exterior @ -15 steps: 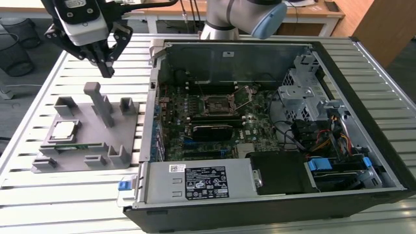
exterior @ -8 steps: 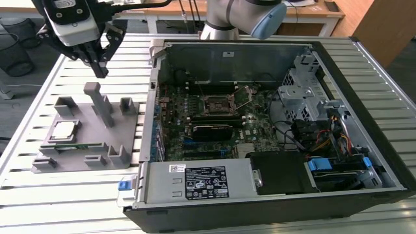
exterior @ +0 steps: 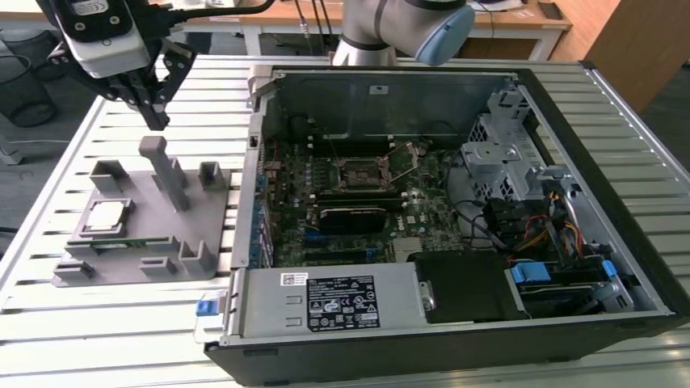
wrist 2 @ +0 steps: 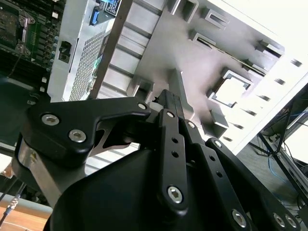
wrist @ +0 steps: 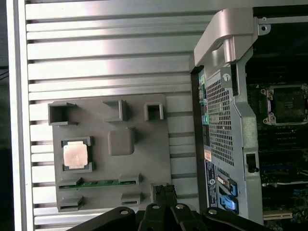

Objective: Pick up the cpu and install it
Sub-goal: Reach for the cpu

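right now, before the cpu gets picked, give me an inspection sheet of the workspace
surface: slatted metal table carrying a grey fixture and an open computer case
job's things: cpu sits flat in its fixture pocket, untouched; motherboard socket looks empty
clutter: green memory stick lies in a fixture slot beside the cpu
grippers: end effector shut, holding nothing, above the fixture, apart from the cpu
cables: coloured wire bundle inside the case, at the exterior view's right
surroundings: wooden desk behind the table; black mesh bin on the floor
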Robot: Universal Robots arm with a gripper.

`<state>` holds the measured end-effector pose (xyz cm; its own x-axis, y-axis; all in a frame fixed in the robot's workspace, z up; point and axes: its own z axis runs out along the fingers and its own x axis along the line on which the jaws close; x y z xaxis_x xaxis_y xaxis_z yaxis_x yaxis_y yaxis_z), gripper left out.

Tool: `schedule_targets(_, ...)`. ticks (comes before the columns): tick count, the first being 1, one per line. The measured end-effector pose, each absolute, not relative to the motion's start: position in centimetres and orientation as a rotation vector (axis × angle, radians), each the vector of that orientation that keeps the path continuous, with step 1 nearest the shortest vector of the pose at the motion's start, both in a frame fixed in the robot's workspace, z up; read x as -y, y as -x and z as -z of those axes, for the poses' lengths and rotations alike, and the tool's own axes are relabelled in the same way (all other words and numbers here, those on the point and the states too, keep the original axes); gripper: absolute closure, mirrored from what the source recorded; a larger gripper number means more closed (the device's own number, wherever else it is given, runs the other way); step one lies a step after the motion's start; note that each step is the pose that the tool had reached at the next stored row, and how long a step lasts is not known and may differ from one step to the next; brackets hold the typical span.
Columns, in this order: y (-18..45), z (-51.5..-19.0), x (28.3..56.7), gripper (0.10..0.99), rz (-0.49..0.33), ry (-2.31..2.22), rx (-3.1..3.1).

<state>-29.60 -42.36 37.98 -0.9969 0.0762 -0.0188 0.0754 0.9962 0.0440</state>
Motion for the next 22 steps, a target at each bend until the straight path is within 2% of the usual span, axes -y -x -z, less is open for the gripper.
schedule_targets(22, 31.5, -37.6, 42.4, 0.980, -0.067, -0.119, -3.126)
